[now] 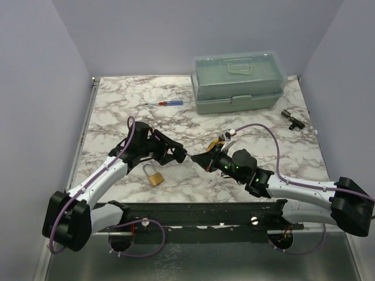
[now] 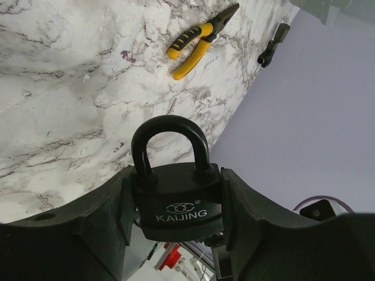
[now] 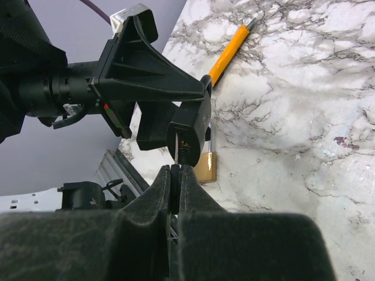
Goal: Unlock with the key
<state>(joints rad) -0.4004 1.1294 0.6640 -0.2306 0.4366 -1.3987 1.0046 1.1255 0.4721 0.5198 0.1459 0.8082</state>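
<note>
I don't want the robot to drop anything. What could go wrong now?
1. The thin key is just pinched in the right gripper. Pushed crooked, it might tilt or slip.
2. The black KAIJING padlock is only squeezed by its sides in the left gripper. A hard push might knock it loose.

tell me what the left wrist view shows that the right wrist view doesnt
Only left wrist: the KAIJING lettering and closed shackle on the black padlock, and a small black T-shaped part by the table edge. Only right wrist: the small brass padlock, and the thin silver key pinched in the right gripper, its tip at the black padlock's underside. Both: the black padlock clamped in the left gripper, yellow-handled pliers, white marble table.
</note>
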